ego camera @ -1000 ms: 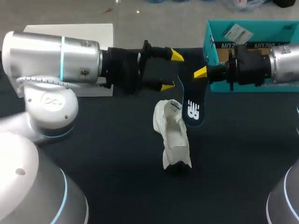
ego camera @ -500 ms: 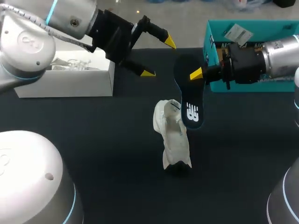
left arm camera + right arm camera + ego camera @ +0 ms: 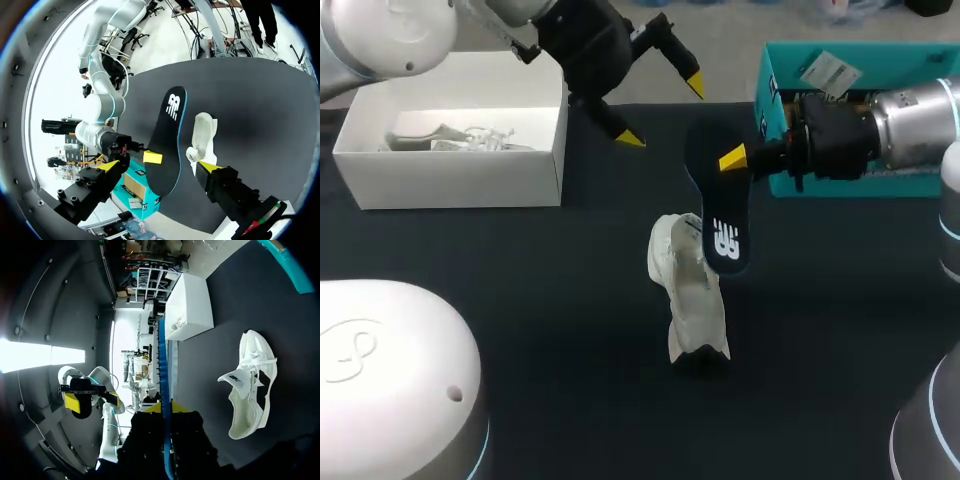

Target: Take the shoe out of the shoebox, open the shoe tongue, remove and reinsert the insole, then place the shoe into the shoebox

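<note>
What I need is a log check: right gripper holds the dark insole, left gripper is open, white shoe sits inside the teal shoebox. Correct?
One error: the white shoe is not inside the teal shoebox; it sits on the black table, as the head view shows. The right gripper does hold the dark insole, and the left gripper is open.

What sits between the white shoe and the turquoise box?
The dark insole, held by the right gripper, hangs between shoe and box, as the head view shows.
</note>
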### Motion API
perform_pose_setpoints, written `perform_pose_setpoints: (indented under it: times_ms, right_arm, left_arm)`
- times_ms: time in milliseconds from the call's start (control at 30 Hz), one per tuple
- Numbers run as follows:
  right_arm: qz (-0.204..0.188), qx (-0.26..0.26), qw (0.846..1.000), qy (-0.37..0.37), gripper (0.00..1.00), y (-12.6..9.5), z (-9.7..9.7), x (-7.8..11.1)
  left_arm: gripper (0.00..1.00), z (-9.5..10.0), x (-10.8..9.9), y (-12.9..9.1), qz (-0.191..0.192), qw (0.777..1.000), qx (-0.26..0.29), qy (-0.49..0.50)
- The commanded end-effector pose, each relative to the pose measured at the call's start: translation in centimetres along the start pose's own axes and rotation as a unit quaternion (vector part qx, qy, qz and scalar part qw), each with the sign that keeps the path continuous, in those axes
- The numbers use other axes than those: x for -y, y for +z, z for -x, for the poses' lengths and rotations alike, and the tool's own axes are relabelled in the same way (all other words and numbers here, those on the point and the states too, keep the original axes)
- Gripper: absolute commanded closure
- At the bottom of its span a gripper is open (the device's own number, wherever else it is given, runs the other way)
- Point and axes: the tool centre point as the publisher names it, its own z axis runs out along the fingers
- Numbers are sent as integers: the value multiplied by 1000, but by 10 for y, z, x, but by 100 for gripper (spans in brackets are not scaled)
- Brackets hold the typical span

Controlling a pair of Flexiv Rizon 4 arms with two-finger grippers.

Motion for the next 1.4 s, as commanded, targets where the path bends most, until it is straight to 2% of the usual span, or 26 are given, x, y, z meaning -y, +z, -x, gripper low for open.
perform_pose_setpoints:
  times_ms: [33, 133, 267, 333, 600, 700, 833, 1400]
  right_arm:
    - [-7, 9, 1000, 2, 100, 10, 5, -5]
    - [-6, 10, 1000, 3, 100, 12, 7, -5]
    - [3, 8, 1000, -1, 100, 13, 7, -5]
    - [15, 10, 1000, -4, 100, 11, 6, -7]
    - [47, 10, 999, -11, 100, 9, 2, -15]
    - [51, 9, 999, -13, 100, 11, 3, -16]
    - [58, 2, 998, -2, 100, 11, 7, -18]
    - [66, -7, 998, 1, 100, 7, 2, -19]
  left_arm:
    - [0, 6, -1, -2, 12, 996, -86, 27]
    - [0, 12, -5, -5, 14, 990, -133, 50]
    - [0, 18, -11, -6, -15, 977, -206, 59]
    - [0, 21, -14, -7, -18, 970, -231, 67]
    - [0, 33, -17, -4, -31, 958, -273, 82]
    - [0, 35, -17, -1, -17, 950, -297, 100]
    - [0, 37, -13, 1, -10, 945, -305, 119]
    - [0, 34, -11, 6, 0, 954, -274, 120]
